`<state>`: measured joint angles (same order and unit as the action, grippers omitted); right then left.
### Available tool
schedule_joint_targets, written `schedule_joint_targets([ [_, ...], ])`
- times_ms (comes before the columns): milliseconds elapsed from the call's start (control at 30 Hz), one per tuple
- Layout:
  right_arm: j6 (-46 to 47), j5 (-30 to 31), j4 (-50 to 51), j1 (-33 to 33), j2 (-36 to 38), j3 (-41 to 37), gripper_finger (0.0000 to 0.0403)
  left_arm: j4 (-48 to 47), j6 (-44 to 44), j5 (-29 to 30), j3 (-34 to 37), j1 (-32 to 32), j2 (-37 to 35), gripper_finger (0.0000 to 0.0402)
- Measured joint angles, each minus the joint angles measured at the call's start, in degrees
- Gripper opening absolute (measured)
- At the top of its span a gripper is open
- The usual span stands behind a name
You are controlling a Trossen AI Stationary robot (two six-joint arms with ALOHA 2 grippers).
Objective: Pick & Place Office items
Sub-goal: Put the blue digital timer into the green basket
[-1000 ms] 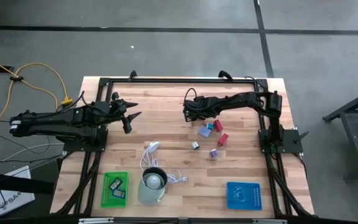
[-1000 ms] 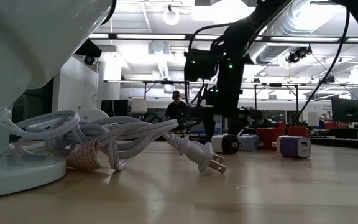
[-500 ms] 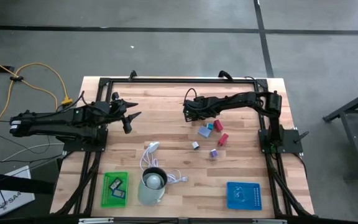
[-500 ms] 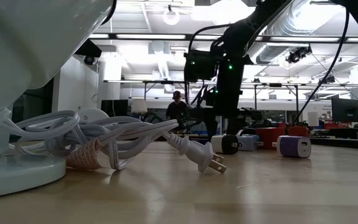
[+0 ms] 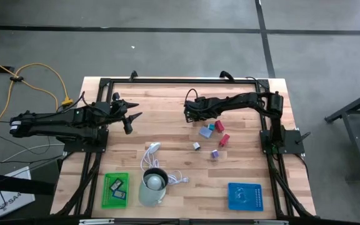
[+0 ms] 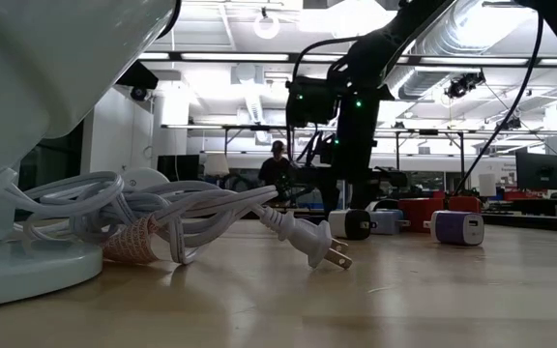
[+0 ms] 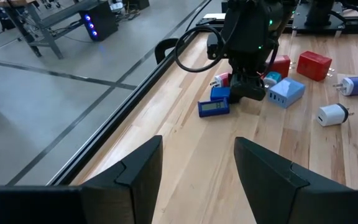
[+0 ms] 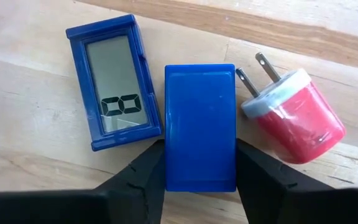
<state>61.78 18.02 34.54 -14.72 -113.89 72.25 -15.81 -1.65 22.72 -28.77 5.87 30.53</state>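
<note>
- We see the right gripper point(image 8: 201, 165) down at the table's middle, at the far side of the cluster of office items, pointing straight down at the wood.
- In the right wrist view its two dark fingers point(image 8: 143, 171) touch the long sides of a plain blue rectangular block point(image 8: 200, 124), one on each side; we read this as a pinch on the block, which lies flat on the table.
- Just beside that block lies a blue-framed digital counter point(image 8: 112, 81) with its grey screen face up, showing two digits.
- On the block's other side lies a pink plug adapter point(image 8: 297, 121) on its side, its two metal prongs pointing away towards the table edge.
- In the left wrist view, past the right gripper, we make out a light blue charger point(image 7: 284, 92), a red block point(image 7: 314, 65), a purple plug piece point(image 7: 355, 85) and a white plug piece point(image 7: 332, 115), all apart on the table.
- The left gripper point(image 5: 132, 110) hovers over the table's left part, well apart from the items, its fingers point(image 7: 138, 168) spread with nothing between them.
- Along the near edge we see a green tray point(image 5: 115, 190) holding small items, a pale grey-green cup point(image 5: 153, 185) with a white coiled cable point(image 5: 150, 155) beside it, and a blue tray point(image 5: 245, 196).
</note>
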Motion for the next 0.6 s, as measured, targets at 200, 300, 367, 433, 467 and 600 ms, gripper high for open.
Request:
schedule_joint_targets([
  [200, 0.02, 0.07, -0.14, 0.0, 0.0, 0.0, 0.0146, 0.0, 0.05, 0.0, 0.0, 0.0, -0.01, 0.0191],
  [300, -0.31, 0.57, -0.35, 0.2, 0.53, 0.0, 0.0145, 0.0, -0.02, 0.0, 0.0, 0.0, 0.01, 0.0191],
  [367, -0.4, 2.1, -0.59, 0.69, 1.31, 0.0, 0.0145, 0.02, 0.03, 0.0, 0.0, 0.0, 0.0, 0.0191],
  [433, -0.48, 3.22, -0.01, 1.13, 2.65, 0.0, 0.0145, 0.02, -0.02, 0.0, 0.0, 0.0, 0.0, 0.0191],
  [467, -0.5, 3.69, -0.19, 1.41, 3.43, 0.02, 0.0145, 0.03, -0.01, 0.0, 0.0, 0.01, -0.01, 0.0191],
  [600, -2.17, 5.28, -0.78, 2.57, 6.83, 0.03, 0.0145, 0.04, -0.02, 0.0, 0.0, 0.0, -0.01, 0.0191],
])
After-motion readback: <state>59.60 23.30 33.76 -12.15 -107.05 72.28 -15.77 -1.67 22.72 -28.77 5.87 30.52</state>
